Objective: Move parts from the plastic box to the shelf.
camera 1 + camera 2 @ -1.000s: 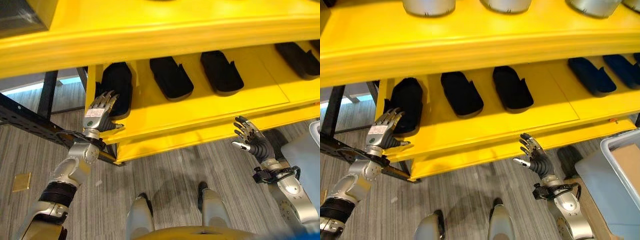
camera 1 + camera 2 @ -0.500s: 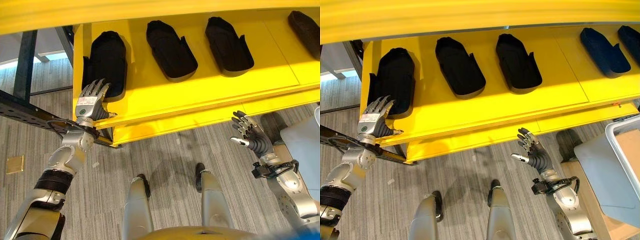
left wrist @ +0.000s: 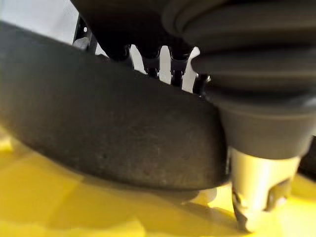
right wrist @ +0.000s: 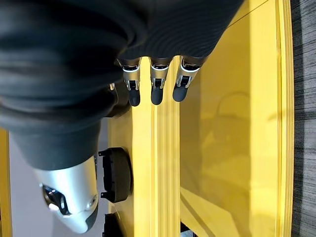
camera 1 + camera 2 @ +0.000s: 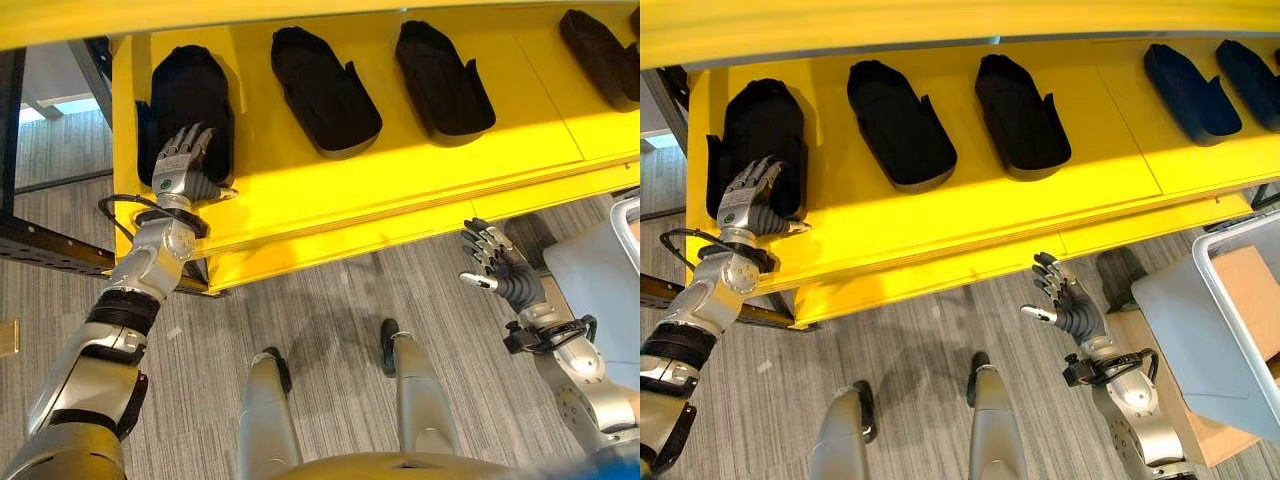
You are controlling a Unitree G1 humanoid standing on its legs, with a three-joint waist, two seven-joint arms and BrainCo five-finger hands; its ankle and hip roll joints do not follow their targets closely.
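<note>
A black moulded part (image 5: 190,92) lies at the far left end of the yellow shelf (image 5: 340,190). My left hand (image 5: 178,172) rests on its near end, fingers straight over the top and thumb out to the side. In the left wrist view the part (image 3: 108,128) bulks large, with the thumb (image 3: 256,192) beside it on the yellow surface. My right hand (image 5: 497,268) hangs open and holding nothing, below the shelf's front edge. The grey plastic box (image 5: 1200,330) stands at the lower right.
Two more black parts (image 5: 325,90) (image 5: 445,75) lie along the shelf, with darker blue ones (image 5: 1190,80) further right. A brown block (image 5: 1250,300) shows inside the box. An upper yellow shelf overhangs at the top. A black frame (image 5: 50,255) stands left of the shelf.
The camera has tilted down along the shelf. My left hand has slid forward from the shelf's edge onto the near end of the far-left part. The right hand has barely moved.
</note>
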